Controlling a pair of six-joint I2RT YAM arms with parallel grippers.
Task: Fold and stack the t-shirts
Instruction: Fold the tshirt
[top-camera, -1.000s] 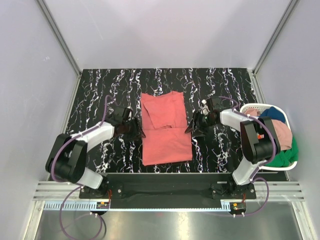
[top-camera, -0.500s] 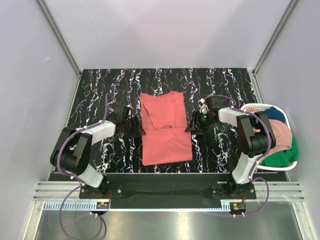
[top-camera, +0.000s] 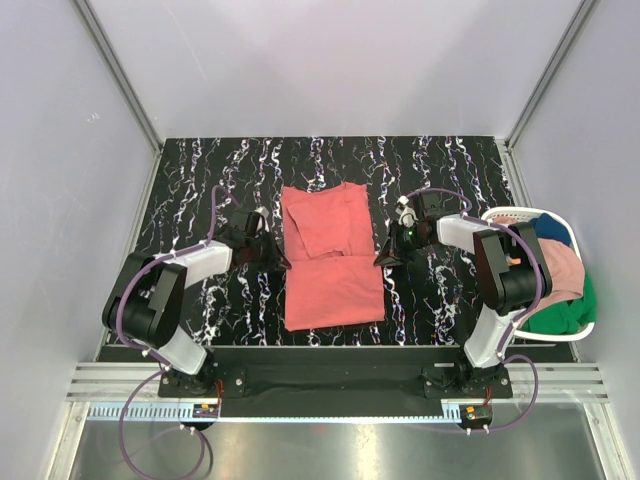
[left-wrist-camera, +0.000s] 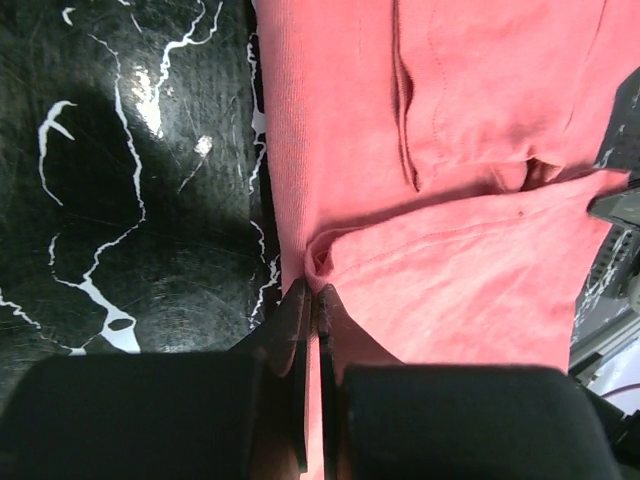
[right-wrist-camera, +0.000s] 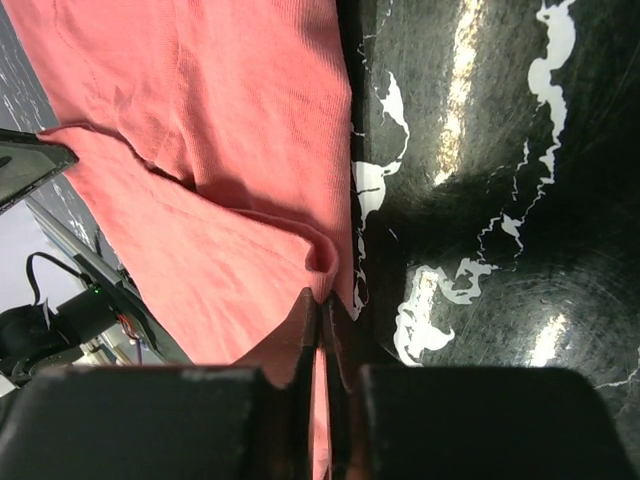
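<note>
We're early in the task. The red shirt (top-camera: 330, 265) lies mid-tabletop (top-camera: 200, 170) as a long rectangle. The left hand (left-wrist-camera: 310, 300) is clamped on its left edge and the right hand (right-wrist-camera: 322, 300) on its right edge, both at the middle crease. We judge the crosswise fold is pending. The blue (top-camera: 550, 228), pink (top-camera: 565, 265) and green (top-camera: 570, 315) shirts are bunched in the basket (top-camera: 505, 212) at the right edge. No stack yet.

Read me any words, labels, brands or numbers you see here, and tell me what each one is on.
No text can be read in any view.
The coral shirt is plain.
The basket and the heaped shirts in it are too small to show any lettering.
The table has only white veining.
</note>
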